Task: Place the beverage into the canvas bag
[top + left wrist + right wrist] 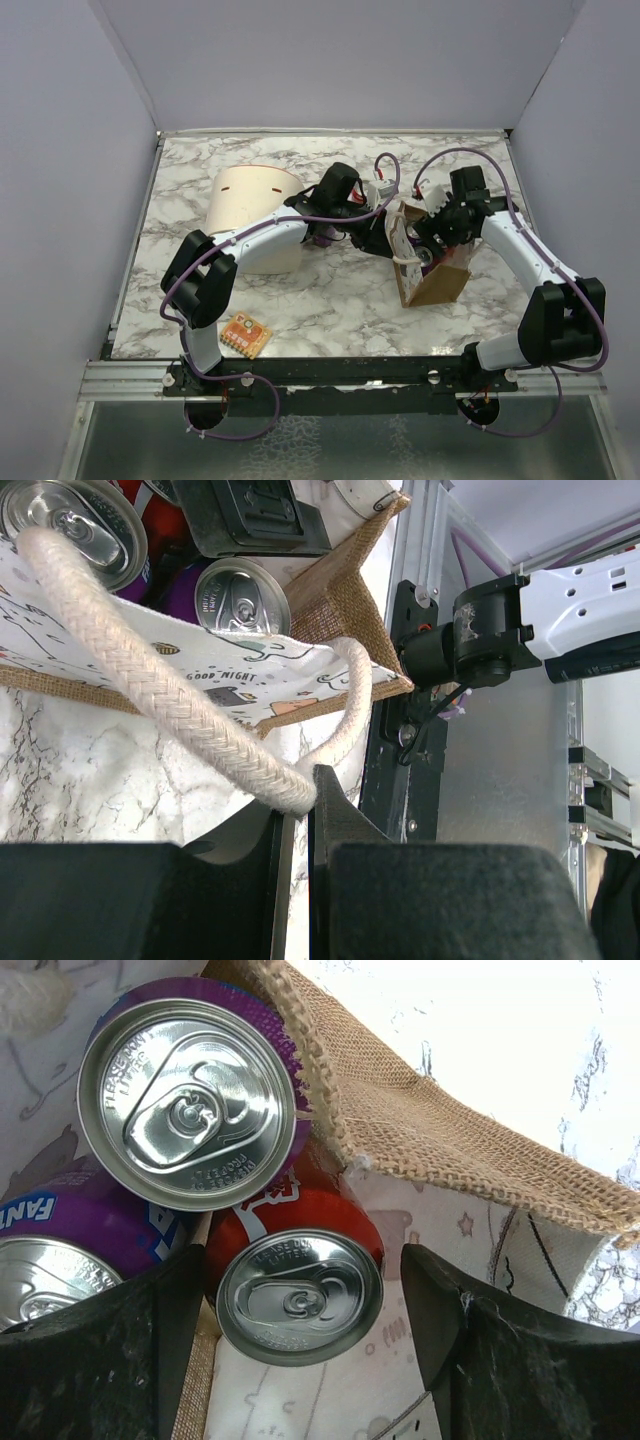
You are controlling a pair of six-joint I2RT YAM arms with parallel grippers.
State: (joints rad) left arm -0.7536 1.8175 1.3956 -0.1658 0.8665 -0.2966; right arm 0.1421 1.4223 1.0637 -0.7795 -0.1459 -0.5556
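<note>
The tan canvas bag (437, 285) stands right of the table's middle. My left gripper (392, 232) is shut on its whitish rope handle (150, 670), pinched at the fingertips (300, 795). In the right wrist view, a red beverage can (300, 1295) stands inside the bag's burlap wall (420, 1130), next to two purple cans (185, 1100). My right gripper (302, 1260) hangs over the bag's mouth, open around the red can. There is a clear gap between the can and the right finger (440, 1310). The left finger is close against the can's side.
A cream cylindrical tub (257, 215) lies under my left arm at the back left. A small orange packet (245, 335) sits near the front edge. The left wrist view shows can tops (240, 595) in the bag and my right arm (560, 600) beyond it.
</note>
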